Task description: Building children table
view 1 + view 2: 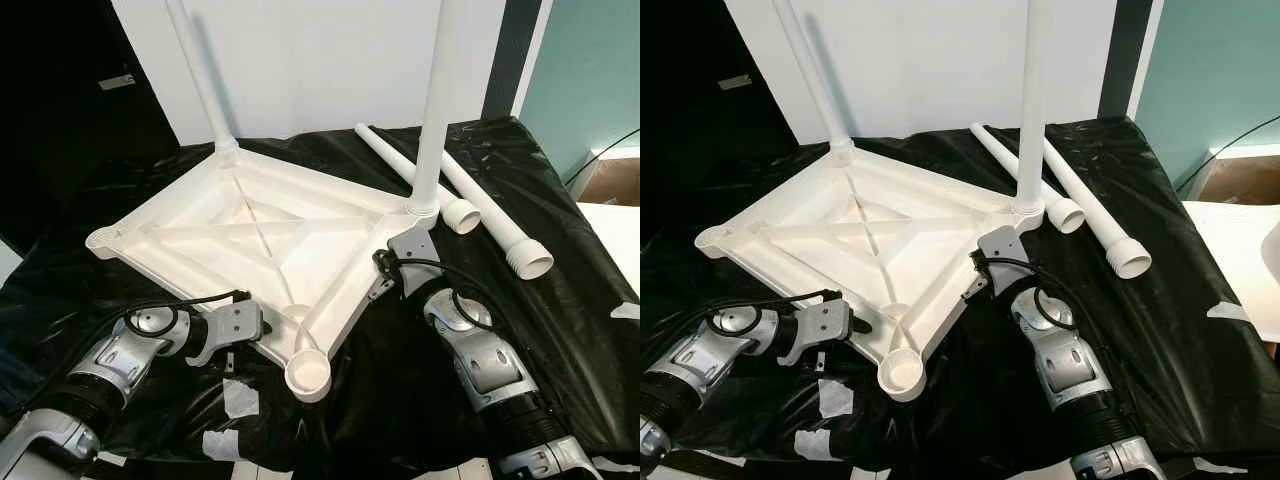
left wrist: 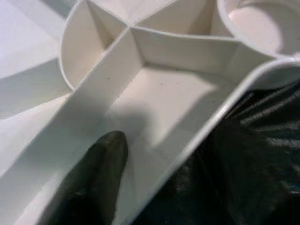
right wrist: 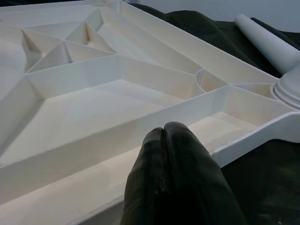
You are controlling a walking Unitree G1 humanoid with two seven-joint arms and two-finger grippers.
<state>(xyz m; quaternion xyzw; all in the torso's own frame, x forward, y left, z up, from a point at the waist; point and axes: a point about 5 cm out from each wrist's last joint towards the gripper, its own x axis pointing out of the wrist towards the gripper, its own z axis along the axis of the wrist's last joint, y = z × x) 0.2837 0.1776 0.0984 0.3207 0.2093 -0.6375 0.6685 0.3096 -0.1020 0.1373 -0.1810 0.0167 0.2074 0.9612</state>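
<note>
White plastic tabletop (image 1: 250, 240) lay upside down on black sheeting (image 1: 560, 330), ribbed underside up. Two legs seated upright in corner sockets: far leg (image 1: 200, 75) and right-corner leg (image 1: 435, 110). Two loose legs (image 1: 480, 215) lay side by side on the sheeting just right of the tabletop, flared ends toward the robot. Near corner socket (image 1: 309, 373) open, likewise left corner socket (image 1: 101, 240).

Left end effector (image 1: 262, 327) at the near-left rim of the tabletop, next to the open socket; one black finger (image 2: 91, 180) rested inside the rim per left wrist view, second finger hidden, so open or closed state cannot be told. Right end effector (image 3: 177, 140) at the right rim below the seated leg, fingertips pressed together and lying over the rim edge, clamped on nothing.

Tape scraps (image 1: 235, 400) stuck on the sheeting near the front.
</note>
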